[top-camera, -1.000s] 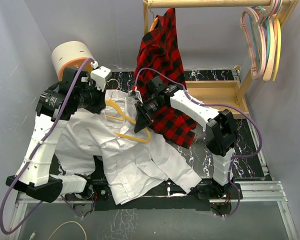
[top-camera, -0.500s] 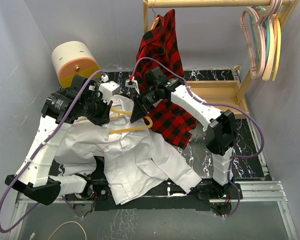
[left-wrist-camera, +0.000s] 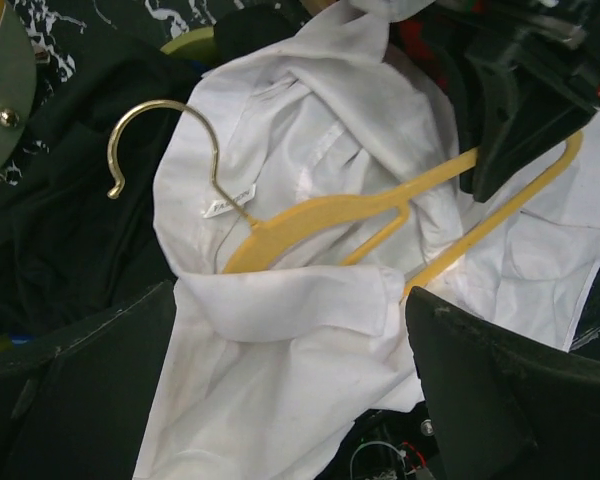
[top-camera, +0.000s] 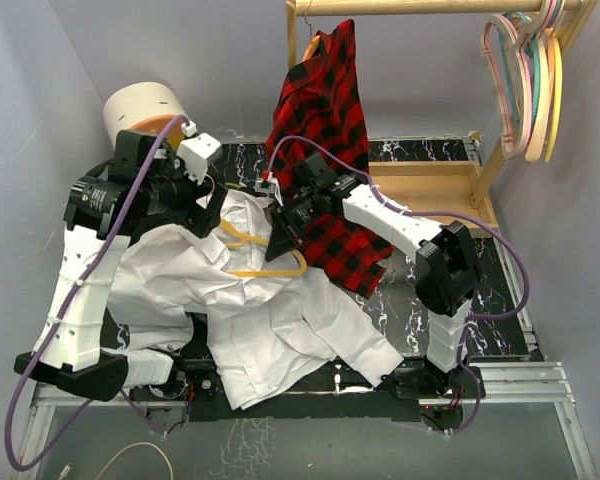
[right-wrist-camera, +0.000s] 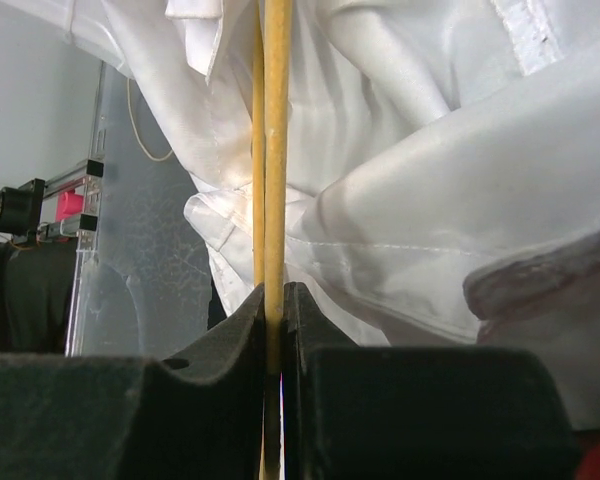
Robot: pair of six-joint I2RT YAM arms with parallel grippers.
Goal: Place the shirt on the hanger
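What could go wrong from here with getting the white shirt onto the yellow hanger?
1. The right gripper pinches just one thin bar of the hanger, so the hanger may twist or slip in that grip as cloth drags on it.
2. The left gripper stands open around the collar of the shirt, not clamping it, so the loose shirt may slide along with the hanger instead of taking it in.

Thin creased white cloth shirt (left-wrist-camera: 280, 400), smooth pale yellow plastic hanger (left-wrist-camera: 330, 208), glossy metal hook (left-wrist-camera: 165, 103), matt black fingers (right-wrist-camera: 400, 410)
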